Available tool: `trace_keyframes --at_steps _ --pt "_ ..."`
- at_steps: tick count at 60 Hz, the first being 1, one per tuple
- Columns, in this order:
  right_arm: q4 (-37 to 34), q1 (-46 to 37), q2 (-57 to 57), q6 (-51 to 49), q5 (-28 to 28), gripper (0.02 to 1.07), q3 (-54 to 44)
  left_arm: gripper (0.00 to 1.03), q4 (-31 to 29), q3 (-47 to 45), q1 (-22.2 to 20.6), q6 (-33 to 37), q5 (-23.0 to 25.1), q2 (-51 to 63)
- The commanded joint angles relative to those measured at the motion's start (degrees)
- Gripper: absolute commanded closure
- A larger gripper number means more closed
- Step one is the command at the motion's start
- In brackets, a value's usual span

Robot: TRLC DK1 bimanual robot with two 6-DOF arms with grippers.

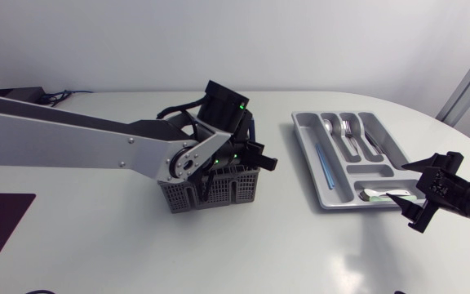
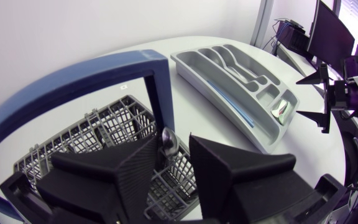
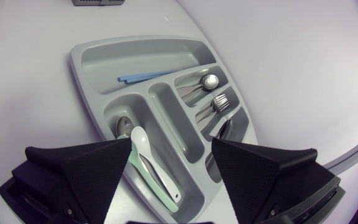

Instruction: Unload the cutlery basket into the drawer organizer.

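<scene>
The dark grey cutlery basket (image 1: 219,193) stands near the middle of the white table (image 1: 300,253), with its blue handle (image 2: 156,81) arched over it. The left arm comes in from the side, and the left gripper (image 2: 174,140) is lowered into the basket just beside the handle. Its fingers (image 2: 123,171) stand a narrow gap apart. The shiny end of a spoon (image 2: 168,144) rises in that gap, close against one finger, with a slit showing toward the other, so the gripper does not have it clamped.

The grey organizer tray (image 1: 305,144) lies well apart from the basket, on the right arm's side of the table. It holds blue sticks (image 3: 145,77) in its long compartment and spoons (image 3: 209,81) and forks (image 3: 220,102) in the narrower ones. A white spoon (image 3: 143,147) lies in the short end compartment. The right gripper (image 3: 171,144) hovers above that end of the tray, its fingers spread wide and holding nothing.
</scene>
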Motion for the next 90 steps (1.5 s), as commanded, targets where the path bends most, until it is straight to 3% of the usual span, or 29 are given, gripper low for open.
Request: trace_keyframes --at_steps 1,8,23,44,73,90 --pt "0.76 -0.42 1.47 -1.59 -0.64 0.14 -0.67 0.81 -0.25 2.00 0.29 -1.25 0.47 1.50" --pt "1.29 -0.42 1.73 -1.50 -0.64 0.14 -0.76 0.94 -1.04 2.88 0.29 -1.33 0.91 2.47" --pt "1.29 -0.51 1.82 -1.85 -0.82 0.14 -0.85 0.99 -1.66 3.50 0.64 -1.33 2.66 2.91" --pt "1.29 -0.86 1.82 -2.29 -0.99 0.14 -1.20 1.00 -0.34 -1.95 1.34 -2.12 6.00 -4.74" --pt "1.29 -0.77 1.56 -2.38 -0.99 0.14 -1.28 1.00 8.01 -9.42 7.23 -4.15 23.76 -11.86" --pt "1.29 -0.69 2.09 -2.90 -0.99 0.14 -1.02 1.00 10.91 -11.71 8.81 -5.29 30.17 -14.85"
